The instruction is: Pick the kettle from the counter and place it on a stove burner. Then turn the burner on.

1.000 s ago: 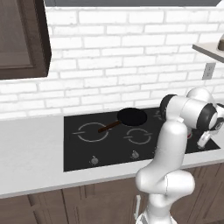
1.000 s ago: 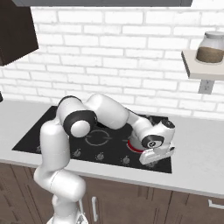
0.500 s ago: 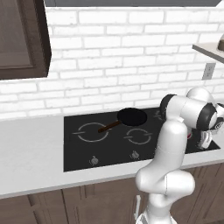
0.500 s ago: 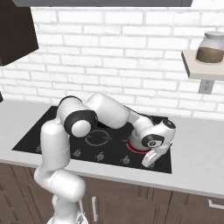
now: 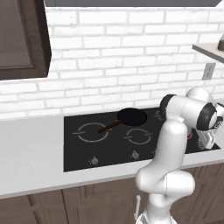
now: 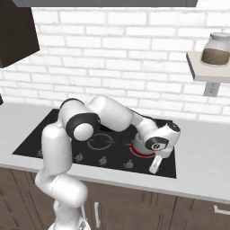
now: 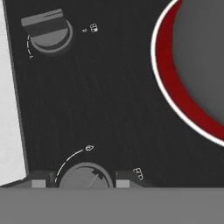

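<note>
The kettle's grey base (image 7: 202, 57) stands on a burner whose ring glows red (image 7: 175, 87) on the black stove (image 7: 100, 100). In the right base view the red ring (image 6: 140, 152) shows beneath my hand at the stove's (image 6: 36, 140) front right. My gripper (image 7: 81, 183) points down at a grey knob (image 7: 84, 177), one fingertip (image 7: 38, 182) standing clear on each side of it. From the right base the gripper (image 6: 155, 165) hangs over the stove's front edge; from the left base it (image 5: 205, 142) sits low at the far right.
A black frying pan (image 5: 132, 117) with a brown handle rests on a back burner. Another knob (image 7: 49, 33) lies further along the row. The pale counter (image 5: 30, 153) runs wide on both sides. A jar (image 6: 217, 48) stands on a wall shelf.
</note>
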### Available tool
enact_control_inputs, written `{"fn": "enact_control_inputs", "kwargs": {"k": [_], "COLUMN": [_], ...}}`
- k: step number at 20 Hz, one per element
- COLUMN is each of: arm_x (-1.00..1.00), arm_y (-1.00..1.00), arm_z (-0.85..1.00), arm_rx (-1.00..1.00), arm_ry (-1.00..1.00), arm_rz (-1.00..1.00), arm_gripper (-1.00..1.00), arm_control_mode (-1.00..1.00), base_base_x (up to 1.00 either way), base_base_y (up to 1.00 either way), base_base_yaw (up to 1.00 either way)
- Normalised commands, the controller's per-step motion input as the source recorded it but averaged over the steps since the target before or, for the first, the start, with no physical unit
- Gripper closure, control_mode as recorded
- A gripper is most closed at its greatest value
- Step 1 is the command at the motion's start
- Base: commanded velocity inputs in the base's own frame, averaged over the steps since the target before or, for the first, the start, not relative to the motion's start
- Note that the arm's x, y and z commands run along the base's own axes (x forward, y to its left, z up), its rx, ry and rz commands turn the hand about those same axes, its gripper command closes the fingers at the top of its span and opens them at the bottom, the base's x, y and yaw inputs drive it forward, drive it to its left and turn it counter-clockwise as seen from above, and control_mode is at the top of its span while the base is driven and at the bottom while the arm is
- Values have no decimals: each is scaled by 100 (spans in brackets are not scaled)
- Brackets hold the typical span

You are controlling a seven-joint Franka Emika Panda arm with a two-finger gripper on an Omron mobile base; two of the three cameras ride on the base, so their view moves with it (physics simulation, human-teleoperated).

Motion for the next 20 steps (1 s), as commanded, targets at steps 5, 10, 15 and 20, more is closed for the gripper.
{"fn": "enact_control_inputs", "kwargs": {"k": [5, 10, 15, 20], "arm_x": [0, -1, -4, -5], "arm_y": [10, 1, 0, 0], "arm_z": [-26, -22, -19, -11], "arm_rx": [-2, 0, 0, 0], "arm_ry": [-8, -9, -9, -9], "arm_rz": [31, 32, 33, 28], "arm_gripper": [100, 100, 100, 100], "arm_control_mode": [-100, -100, -100, -100], "base_base_x": [0, 0, 0, 0], "base_base_y": [0, 0, 0, 0], "base_base_yaw": [0, 0, 0, 0]}}
